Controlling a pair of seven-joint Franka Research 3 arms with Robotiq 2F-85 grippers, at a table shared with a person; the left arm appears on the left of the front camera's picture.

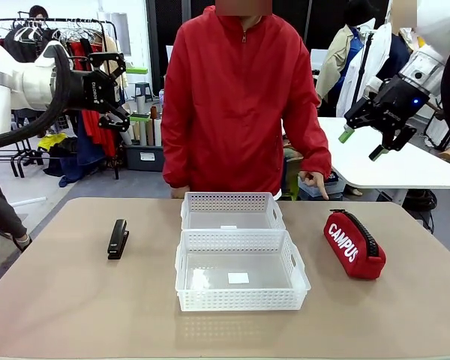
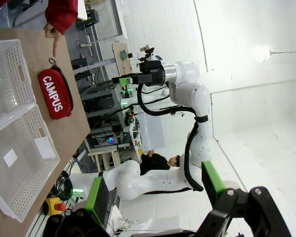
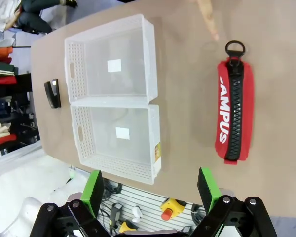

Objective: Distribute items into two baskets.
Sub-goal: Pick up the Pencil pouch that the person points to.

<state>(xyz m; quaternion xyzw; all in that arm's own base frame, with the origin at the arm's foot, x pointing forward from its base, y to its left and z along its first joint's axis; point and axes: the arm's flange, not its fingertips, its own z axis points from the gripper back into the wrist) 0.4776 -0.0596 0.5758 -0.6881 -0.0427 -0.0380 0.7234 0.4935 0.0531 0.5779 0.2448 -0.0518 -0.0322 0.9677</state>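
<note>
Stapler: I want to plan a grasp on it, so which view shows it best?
The front view: the stapler lies whole and unobstructed on the table, left of the baskets. The right wrist view has it small, from above, near the table's edge.

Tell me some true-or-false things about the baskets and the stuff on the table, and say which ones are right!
1. The near basket and the far basket hold no items. True.
2. The black stapler lies on the robot's right of the baskets. False: the stapler lies on the table on the robot's left of them.
3. The red pouch says CAMPUS. True.
4. The right gripper holds the pouch. False: the right gripper hangs open in the air, holding nothing.
5. The person's hand points a finger down near the pouch. True.
6. The left gripper is shut. False: the left gripper is open, up in the air.
</note>
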